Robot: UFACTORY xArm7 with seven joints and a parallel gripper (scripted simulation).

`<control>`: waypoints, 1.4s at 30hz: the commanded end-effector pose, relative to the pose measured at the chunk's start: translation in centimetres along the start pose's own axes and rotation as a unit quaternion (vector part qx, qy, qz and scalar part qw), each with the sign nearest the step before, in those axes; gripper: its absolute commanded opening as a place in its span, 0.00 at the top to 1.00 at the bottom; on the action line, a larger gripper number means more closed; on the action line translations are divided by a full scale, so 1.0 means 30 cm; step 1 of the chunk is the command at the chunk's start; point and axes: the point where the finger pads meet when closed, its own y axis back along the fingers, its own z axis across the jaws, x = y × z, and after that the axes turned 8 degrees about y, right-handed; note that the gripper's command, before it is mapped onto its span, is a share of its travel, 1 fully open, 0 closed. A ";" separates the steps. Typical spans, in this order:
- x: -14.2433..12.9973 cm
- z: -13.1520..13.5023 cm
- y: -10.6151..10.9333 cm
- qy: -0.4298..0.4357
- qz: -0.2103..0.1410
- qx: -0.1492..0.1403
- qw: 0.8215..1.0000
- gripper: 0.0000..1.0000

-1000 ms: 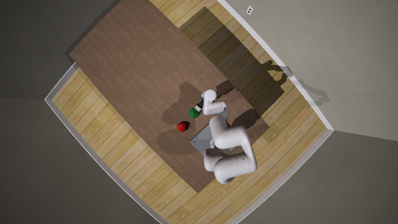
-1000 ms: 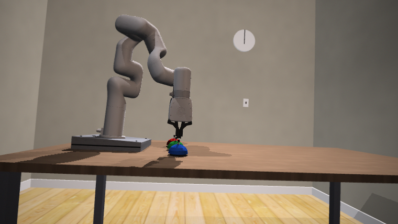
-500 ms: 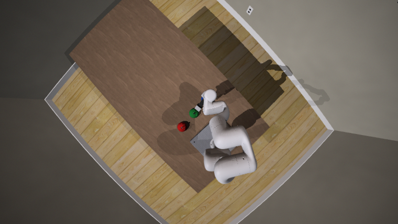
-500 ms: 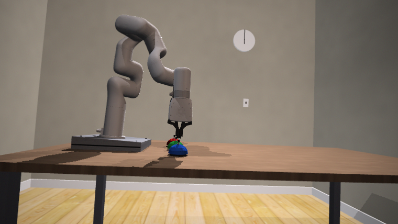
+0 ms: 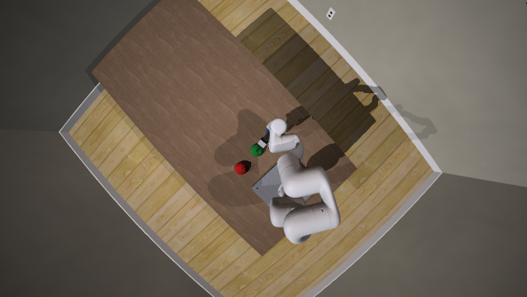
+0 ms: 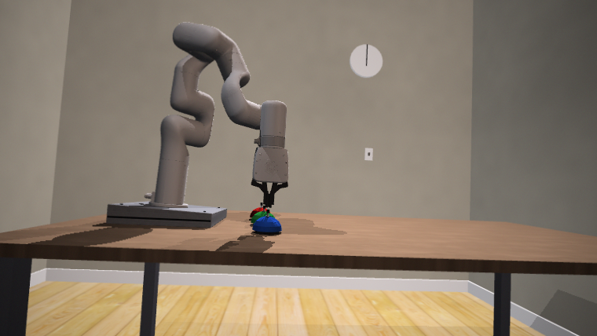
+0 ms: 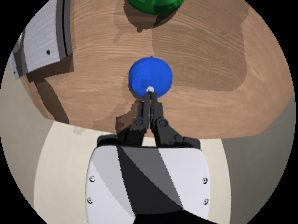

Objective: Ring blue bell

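The blue bell sits on the brown table; in the top view only a sliver of the blue bell shows beside the wrist. My gripper is shut and empty, pointing straight down, its fingertips right over the bell's button. In the side view the tips stand just above the blue dome. The button just shows at the fingertips' ends in the wrist view. A green bell stands close behind the blue one. A red bell stands further along the same line.
The arm's grey base plate is bolted to the table near the bells. The table edge lies a short way in front of the blue bell in the side view.
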 end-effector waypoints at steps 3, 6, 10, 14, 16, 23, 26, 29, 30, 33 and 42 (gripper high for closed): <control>-0.004 0.003 -0.010 0.000 -0.001 -0.001 1.000 1.00; -0.004 0.003 -0.022 0.000 -0.001 -0.001 1.000 1.00; -0.004 0.003 -0.027 0.000 -0.001 -0.001 1.000 1.00; -0.004 0.003 -0.029 0.000 -0.001 -0.001 1.000 1.00; -0.004 0.003 -0.029 0.000 -0.001 -0.001 1.000 1.00; -0.004 0.003 -0.029 0.000 -0.001 -0.001 1.000 1.00; -0.004 0.003 -0.035 0.000 -0.001 -0.001 1.000 1.00; -0.004 0.003 -0.040 0.000 -0.001 -0.001 1.000 1.00; -0.004 0.003 -0.040 0.000 -0.001 -0.001 1.000 1.00; -0.004 0.003 -0.040 0.000 -0.001 -0.001 1.000 1.00; -0.004 0.003 -0.040 0.000 -0.001 -0.001 1.000 1.00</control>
